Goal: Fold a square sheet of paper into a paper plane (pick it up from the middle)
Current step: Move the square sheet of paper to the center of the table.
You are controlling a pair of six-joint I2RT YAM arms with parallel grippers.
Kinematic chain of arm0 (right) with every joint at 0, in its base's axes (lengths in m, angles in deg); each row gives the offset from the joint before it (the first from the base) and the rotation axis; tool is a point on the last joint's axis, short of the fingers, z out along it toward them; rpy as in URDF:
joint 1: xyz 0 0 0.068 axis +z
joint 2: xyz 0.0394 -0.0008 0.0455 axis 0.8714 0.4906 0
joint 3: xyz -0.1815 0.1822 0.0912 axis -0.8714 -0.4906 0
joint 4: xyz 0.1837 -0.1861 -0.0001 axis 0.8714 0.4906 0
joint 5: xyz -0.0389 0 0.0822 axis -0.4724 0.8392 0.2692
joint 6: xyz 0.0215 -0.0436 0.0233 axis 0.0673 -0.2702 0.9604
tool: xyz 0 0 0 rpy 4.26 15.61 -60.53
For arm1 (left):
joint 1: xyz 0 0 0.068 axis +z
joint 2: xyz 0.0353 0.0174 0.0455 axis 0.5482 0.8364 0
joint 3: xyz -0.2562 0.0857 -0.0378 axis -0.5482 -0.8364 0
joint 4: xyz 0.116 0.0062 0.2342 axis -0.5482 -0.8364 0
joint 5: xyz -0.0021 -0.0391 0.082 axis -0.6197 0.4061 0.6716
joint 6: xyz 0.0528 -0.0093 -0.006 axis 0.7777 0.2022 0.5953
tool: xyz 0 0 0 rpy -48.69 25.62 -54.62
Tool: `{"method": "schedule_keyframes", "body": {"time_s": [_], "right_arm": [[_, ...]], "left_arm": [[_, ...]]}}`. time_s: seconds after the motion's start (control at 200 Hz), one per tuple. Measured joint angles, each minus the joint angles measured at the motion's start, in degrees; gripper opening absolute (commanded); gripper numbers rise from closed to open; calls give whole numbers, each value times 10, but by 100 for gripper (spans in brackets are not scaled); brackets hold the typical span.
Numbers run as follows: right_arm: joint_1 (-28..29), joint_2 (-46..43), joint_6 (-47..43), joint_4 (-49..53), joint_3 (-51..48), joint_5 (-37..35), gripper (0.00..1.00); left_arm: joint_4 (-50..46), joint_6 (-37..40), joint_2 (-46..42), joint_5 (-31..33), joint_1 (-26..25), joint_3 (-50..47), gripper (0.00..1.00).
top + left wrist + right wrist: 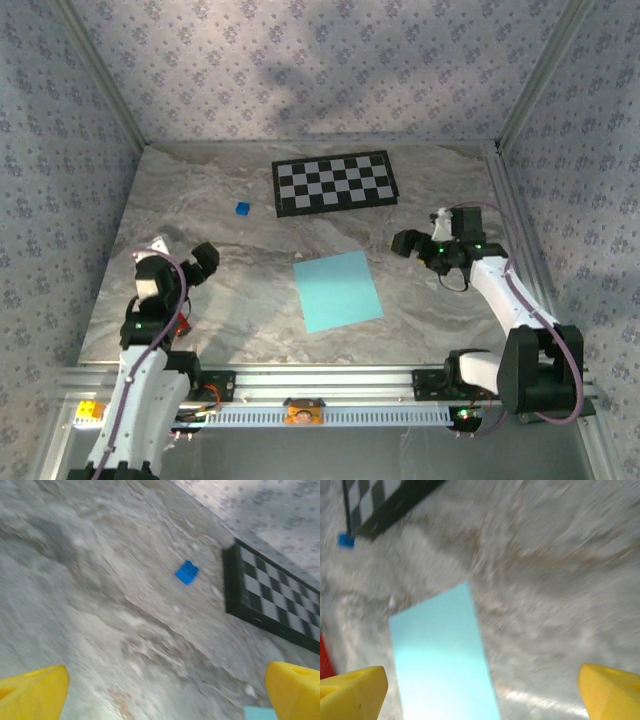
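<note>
The square sheet of paper (pixel 339 290) lies flat and unfolded on the marble table, light blue, between the two arms. In the right wrist view the paper (pixel 442 660) fills the lower left, and a corner of the paper (pixel 260 713) peeks in at the bottom of the left wrist view. My left gripper (pixel 205 260) hovers left of the sheet, open, its yellow fingertips (pixel 32 692) wide apart over bare table. My right gripper (pixel 407 243) is up and to the right of the sheet, open too, with yellow fingertips (pixel 612 692) spread and holding nothing.
A black-and-white checkerboard (pixel 334 182) lies at the back of the table. A tiny dark-blue cube (pixel 242 208) sits left of the checkerboard, also seen as the cube (pixel 186 572) from the left wrist. Patterned walls enclose the table (pixel 450 190) on three sides.
</note>
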Motion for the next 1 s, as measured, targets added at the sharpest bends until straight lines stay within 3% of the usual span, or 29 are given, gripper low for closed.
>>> {"method": "schedule_keyframes", "body": {"time_s": [0.23,0.36,0.55,1.0], "right_arm": [[100,-3,10,30,-17,14,89],[167,12,29,14,-30,9,83],[242,115,55,-12,16,-14,80],[281,224,139,-73,44,-65,70]], "left_arm": [[-12,-95,-21,-130,-10,-33,100],[-40,-110,-9,-163,-31,-32,100],[-73,-112,27,-195,-51,-32,100],[-73,-112,87,-219,-136,-8,100]]}}
